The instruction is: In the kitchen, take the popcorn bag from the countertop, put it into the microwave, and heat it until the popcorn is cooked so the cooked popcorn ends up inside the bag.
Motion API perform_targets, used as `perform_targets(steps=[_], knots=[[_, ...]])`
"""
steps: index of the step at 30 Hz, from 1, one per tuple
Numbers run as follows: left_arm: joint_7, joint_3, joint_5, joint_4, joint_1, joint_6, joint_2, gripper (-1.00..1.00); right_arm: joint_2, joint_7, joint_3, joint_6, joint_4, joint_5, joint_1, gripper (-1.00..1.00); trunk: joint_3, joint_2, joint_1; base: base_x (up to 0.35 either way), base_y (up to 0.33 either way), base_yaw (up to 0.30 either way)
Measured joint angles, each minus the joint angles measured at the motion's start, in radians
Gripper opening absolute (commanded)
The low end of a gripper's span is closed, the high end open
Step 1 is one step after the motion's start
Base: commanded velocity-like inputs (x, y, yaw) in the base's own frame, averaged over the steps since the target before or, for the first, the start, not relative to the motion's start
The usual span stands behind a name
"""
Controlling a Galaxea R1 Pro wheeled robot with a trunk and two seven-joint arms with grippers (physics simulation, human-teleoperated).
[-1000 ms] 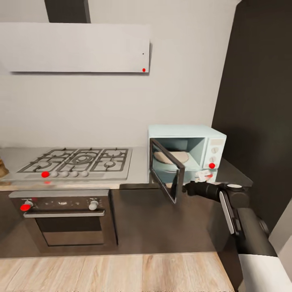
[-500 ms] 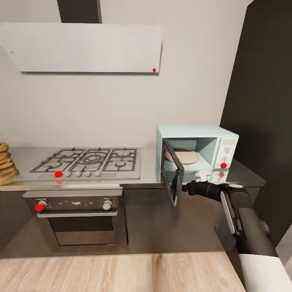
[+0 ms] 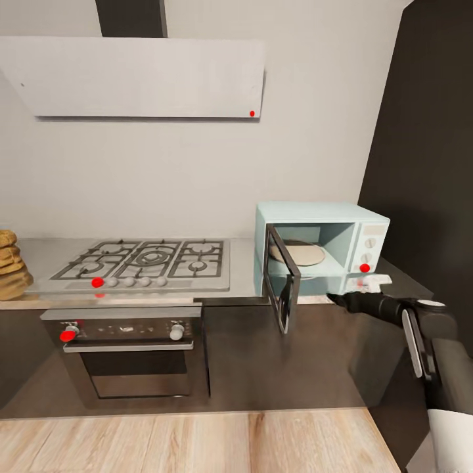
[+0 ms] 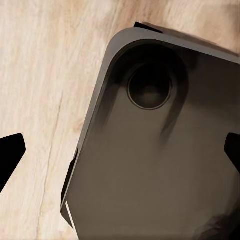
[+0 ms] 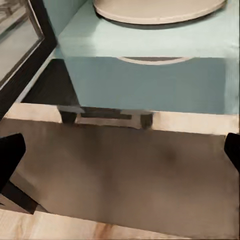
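The mint-blue microwave [image 3: 322, 246] stands on the grey countertop [image 3: 242, 270] with its dark glass door [image 3: 284, 282] swung wide open and a pale turntable plate [image 3: 297, 252] inside. The mustard-tan popcorn bag [image 3: 11, 266] sits on the countertop at the far left, cut by the picture's edge. My right gripper [image 3: 372, 282] hovers open and empty in front of the microwave's button panel, low over the countertop; its wrist view faces the microwave's base [image 5: 150, 82] with the right gripper [image 5: 120, 152] spread wide. My left gripper [image 4: 120, 150] is open over the floor and my own dark base.
A steel gas hob [image 3: 141, 263] lies between the bag and the microwave, with a dark oven [image 3: 128, 355] under it and a white hood [image 3: 138, 77] above. A tall dark cabinet [image 3: 427, 164] rises right of the microwave. Light wood floor [image 3: 197, 440] runs along the cabinets.
The camera has shifted, bringing the popcorn bag into sight at the left. The microwave door has swung further open, and my right gripper has drawn right, away from the door.
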Motion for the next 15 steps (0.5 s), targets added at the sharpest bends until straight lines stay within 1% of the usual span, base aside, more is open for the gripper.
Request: perform_targets(steps=[1, 2, 4, 5, 6, 7, 9, 12, 15], knots=[[0.0, 0.0, 0.0, 0.0, 0.0, 0.0, 0.0, 1.0, -0.006, -0.01, -0.031, -0.001, 0.023, 0.033, 0.0, 1.0, 0.0, 0.0, 0.0, 0.0, 0.0, 0.0], [0.0, 0.0, 0.0, 0.0, 0.0, 0.0, 0.0, 1.0, -0.007, -0.014, -0.043, -0.001, 0.04, 0.056, 0.0, 1.0, 0.0, 0.0, 0.0, 0.0, 0.0, 0.0], [0.0, 0.0, 0.0, 0.0, 0.0, 0.0, 0.0, 1.0, -0.009, -0.025, -0.056, -0.006, 0.083, 0.127, 0.0, 1.0, 0.0, 0.0, 0.0, 0.0, 0.0, 0.0], [0.0, 0.0, 0.0, 0.0, 0.0, 0.0, 0.0, 1.0, -0.009, -0.035, -0.06, -0.02, 0.114, 0.176, 0.0, 1.0, 0.0, 0.0, 0.0, 0.0, 0.0, 0.0], [0.0, 0.0, 0.0, 0.0, 0.0, 0.0, 0.0, 1.0, -0.009, -0.087, -0.066, -0.063, 0.181, 0.237, 0.0, 1.0, 0.0, 0.0, 0.0, 0.0, 0.0, 0.0], [0.0, 0.0, 0.0, 0.0, 0.0, 0.0, 0.0, 1.0, -0.008, -0.108, -0.069, -0.07, 0.209, 0.243, 0.0, 1.0, 0.0, 0.0, 0.0, 0.0, 0.0, 0.0], [0.0, 0.001, 0.0, 0.0, 0.0, 0.0, 0.0, 1.0, -0.008, -0.139, -0.081, -0.079, 0.3, 0.252, 0.0, 1.0, 0.0, 0.0, 0.0, 0.0, 0.0, 0.0], [0.0, 0.001, 0.0, 0.0, 0.0, 0.0, 0.0, 1.0, -0.008, -0.147, -0.1, -0.091, 0.391, 0.255, 0.0, 1.0, 0.0, 0.0, 0.0, 0.0, 0.0, 0.0], [0.001, 0.001, 0.0, 0.0, 0.0, 0.0, 0.0, 1.0, -0.007, -0.151, -0.107, -0.113, 0.532, 0.256, 0.0, 1.0, 0.0, 0.0, 0.0, 0.0, 0.0, 0.0]])
